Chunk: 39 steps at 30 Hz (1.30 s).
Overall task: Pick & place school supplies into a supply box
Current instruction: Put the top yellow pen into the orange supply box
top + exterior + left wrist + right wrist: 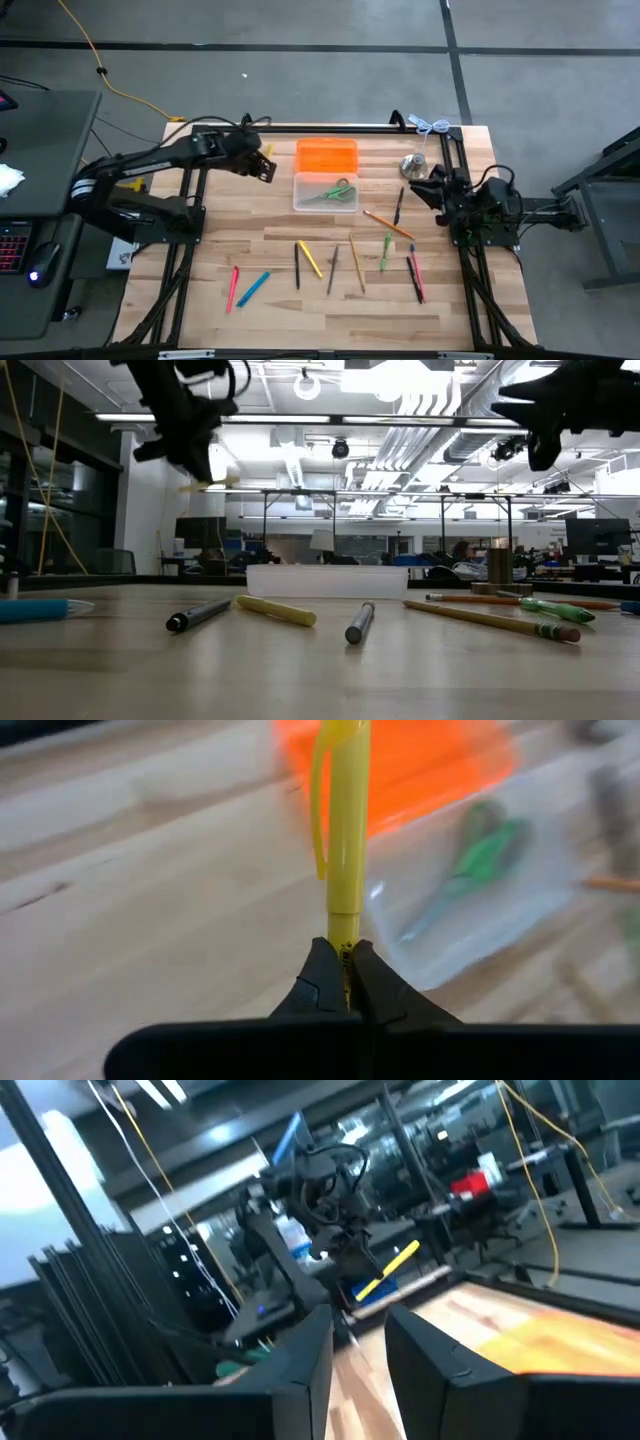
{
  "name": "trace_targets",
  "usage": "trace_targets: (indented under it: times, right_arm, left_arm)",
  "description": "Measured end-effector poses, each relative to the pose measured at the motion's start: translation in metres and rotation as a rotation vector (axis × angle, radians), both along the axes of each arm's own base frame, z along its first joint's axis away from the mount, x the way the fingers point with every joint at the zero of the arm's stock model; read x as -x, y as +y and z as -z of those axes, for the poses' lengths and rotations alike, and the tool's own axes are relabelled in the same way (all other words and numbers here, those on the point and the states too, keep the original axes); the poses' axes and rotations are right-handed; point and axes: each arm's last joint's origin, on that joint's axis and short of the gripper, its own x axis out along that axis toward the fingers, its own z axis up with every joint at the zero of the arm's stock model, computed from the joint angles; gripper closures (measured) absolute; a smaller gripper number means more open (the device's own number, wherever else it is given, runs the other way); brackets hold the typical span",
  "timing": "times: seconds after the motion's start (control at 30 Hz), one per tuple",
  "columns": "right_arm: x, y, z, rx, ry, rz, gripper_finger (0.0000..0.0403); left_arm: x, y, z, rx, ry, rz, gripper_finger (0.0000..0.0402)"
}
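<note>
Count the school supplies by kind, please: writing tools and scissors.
Loose pens, pencils and markers on the table: 11
Clamped in the left gripper, a yellow pen: 1
In the supply box, green scissors: 1
Total: 13

green scissors (337, 191) in clear supply box (325, 205), pens (309, 259) scattered on table (280, 235)

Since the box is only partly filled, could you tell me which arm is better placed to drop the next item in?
The left. Its gripper is shut on a yellow pen, raised beside the supply box. The right gripper is open and empty near the silver bell.
</note>
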Motion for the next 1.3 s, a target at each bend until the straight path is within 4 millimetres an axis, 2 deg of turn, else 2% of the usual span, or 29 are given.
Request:
trace_targets:
  times: [0.2, 0.47, 0.57, 0.77, 1.03, 1.3]
  right_arm:
    - [-0.005, 0.001, -0.005, 0.003, -0.047, -0.038, 0.0329]
    - [-0.024, 0.003, -0.014, 0.001, -0.121, -0.129, 0.0329]
    - [-0.037, 0.003, -0.022, 0.0, -0.077, -0.158, 0.0329]
    - [-0.067, 0.004, -0.055, 0.085, -0.012, -0.186, 0.0329]
    - [-0.104, 0.003, -0.088, 0.16, 0.129, -0.177, 0.0329]
    - [-0.136, 0.002, -0.107, 0.207, 0.167, -0.171, 0.0329]
  left_arm:
    - [-0.002, -0.002, -0.033, -0.03, -0.261, 0.067, 0.0388]
    - [-0.017, -0.012, -0.053, -0.057, -0.51, 0.182, 0.039]
    - [-0.021, -0.019, -0.057, -0.062, -0.546, 0.202, 0.039]
    - [-0.026, -0.031, -0.062, -0.102, -0.594, 0.221, 0.039]
    - [-0.029, -0.034, -0.066, -0.136, -0.621, 0.283, 0.039]
    - [-0.032, -0.036, -0.076, -0.189, -0.716, 0.411, 0.039]
